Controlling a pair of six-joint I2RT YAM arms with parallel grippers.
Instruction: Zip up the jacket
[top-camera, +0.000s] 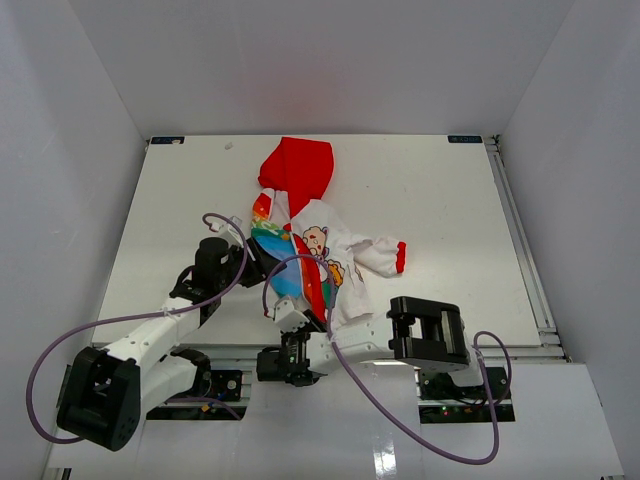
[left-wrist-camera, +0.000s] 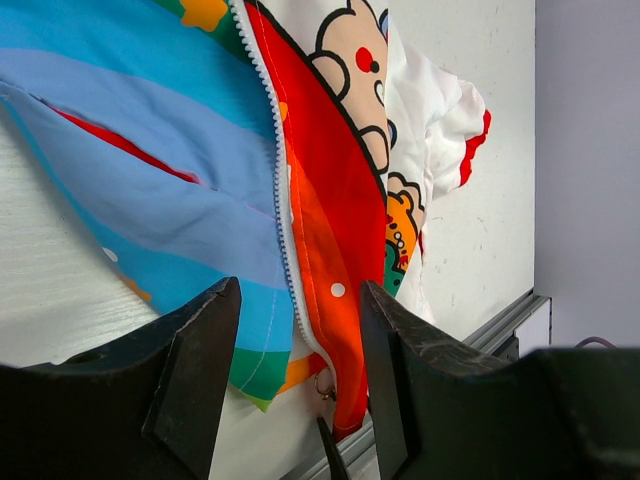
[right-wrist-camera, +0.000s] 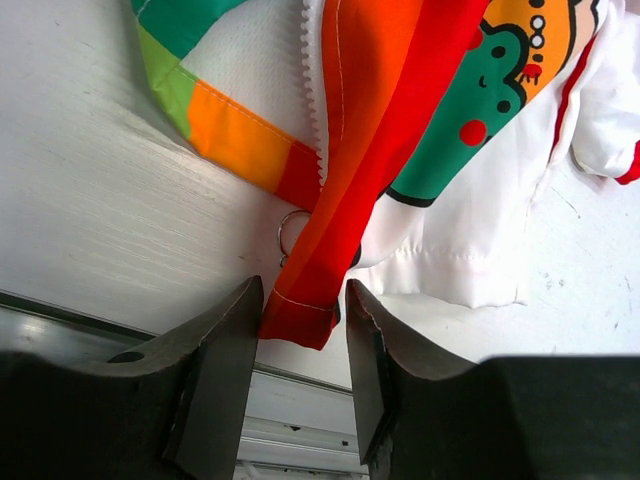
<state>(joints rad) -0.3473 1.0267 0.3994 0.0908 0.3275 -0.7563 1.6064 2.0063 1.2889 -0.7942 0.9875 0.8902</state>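
Red hem strip of the jacket (right-wrist-camera: 420, 150) sits between my right gripper (right-wrist-camera: 303, 330) fingers, jaws narrowly parted, just touching it beside the small ring pull (right-wrist-camera: 290, 235). My left gripper (left-wrist-camera: 300, 330) hangs wide open over the zipper teeth (left-wrist-camera: 283, 200), holding nothing. Garment lies mid-table (top-camera: 450, 200), hood away.

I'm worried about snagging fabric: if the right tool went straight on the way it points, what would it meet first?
Probably the jacket's red bottom corner, which already sits between the open fingers of the right tool. The small metal ring lies just beyond. Depth is hard to judge.
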